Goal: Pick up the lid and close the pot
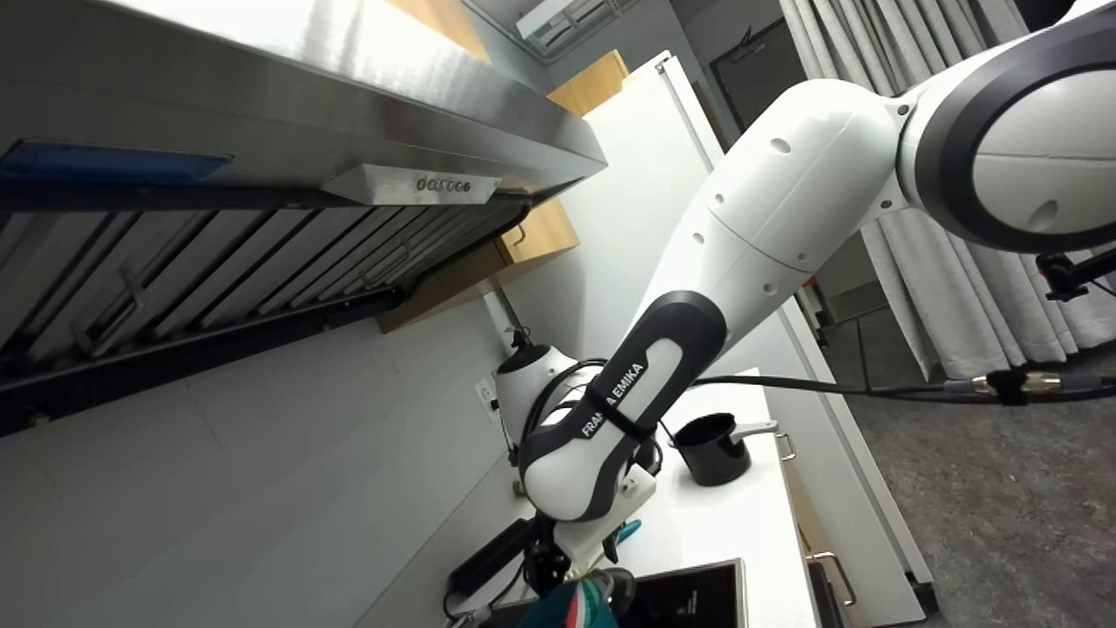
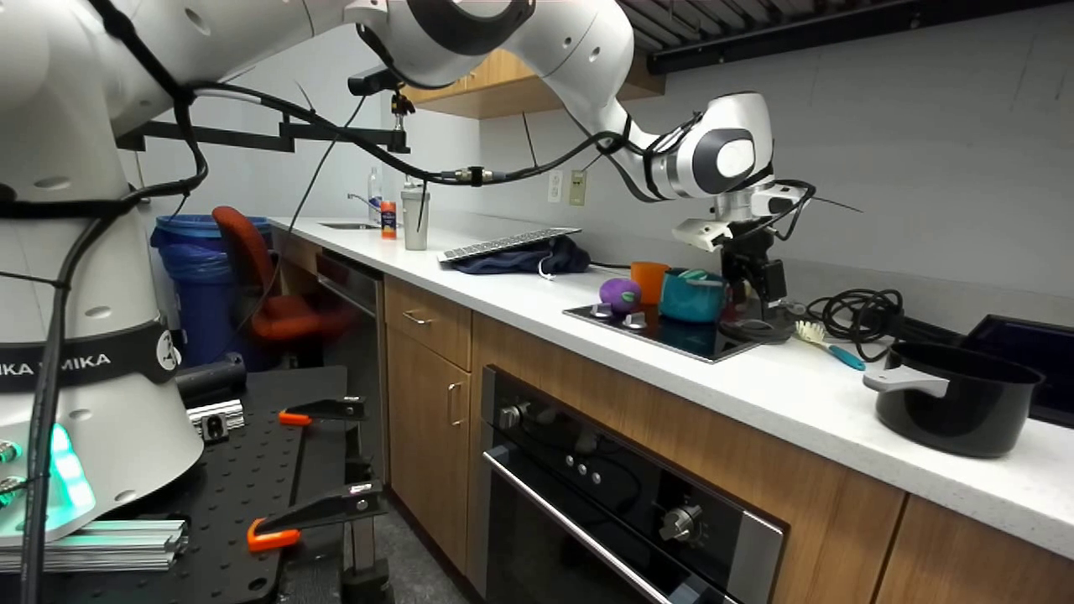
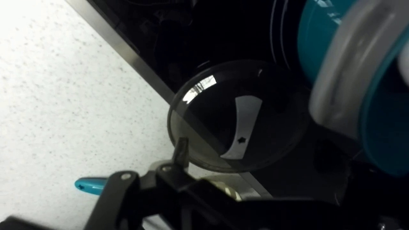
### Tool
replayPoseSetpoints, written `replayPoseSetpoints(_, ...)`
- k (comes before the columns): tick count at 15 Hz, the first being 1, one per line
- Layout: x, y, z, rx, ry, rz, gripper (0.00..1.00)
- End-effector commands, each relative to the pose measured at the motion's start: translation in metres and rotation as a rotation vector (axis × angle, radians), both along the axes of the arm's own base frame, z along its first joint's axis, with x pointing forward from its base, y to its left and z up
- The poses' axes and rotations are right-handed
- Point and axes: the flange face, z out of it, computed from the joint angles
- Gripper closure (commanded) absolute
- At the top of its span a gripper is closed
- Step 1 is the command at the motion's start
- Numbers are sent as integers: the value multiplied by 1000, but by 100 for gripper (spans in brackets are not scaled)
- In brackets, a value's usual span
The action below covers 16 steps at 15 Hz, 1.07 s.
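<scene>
Gripper (image 2: 758,294) hangs nr glass lid (image 3: 229,118), fingers (image 3: 181,154) spread & empty, lid lying across rim of hob (image 3: 128,57), black saucepan (image 2: 965,413) uncovered nr front edge of worktop (image 2: 797,394), so off-ctr pinch on lid's handle (image 3: 247,124) cd tip/drop it.

Lid (image 3: 223,124) across cooktop (image 3: 140,65) edge — pot (image 2: 956,411) and brush (image 2: 837,351) on counter (image 2: 797,398), brush between lid and pot.

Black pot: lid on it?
No; the black pot stands uncovered in both exterior views, and the lid lies partly over the cooktop in the wrist view.
</scene>
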Motion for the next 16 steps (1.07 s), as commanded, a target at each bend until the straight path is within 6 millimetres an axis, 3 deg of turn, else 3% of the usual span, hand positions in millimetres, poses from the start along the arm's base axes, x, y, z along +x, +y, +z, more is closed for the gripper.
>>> replayPoseSetpoints(1, 7, 12, -8, 16, -21, -51, 0)
replayPoseSetpoints(11, 8, 26, -15, 116, -52, -266, 1)
replayPoseSetpoints(12, 9, 26, -16, 115, -53, -275, 10)
replayPoseSetpoints(13, 9, 27, -16, 115, -54, -283, 25)
replayPoseSetpoints(14, 9, 27, -16, 116, -54, -287, 29)
replayPoseSetpoints(16, 10, 27, -16, 118, -59, -290, 45)
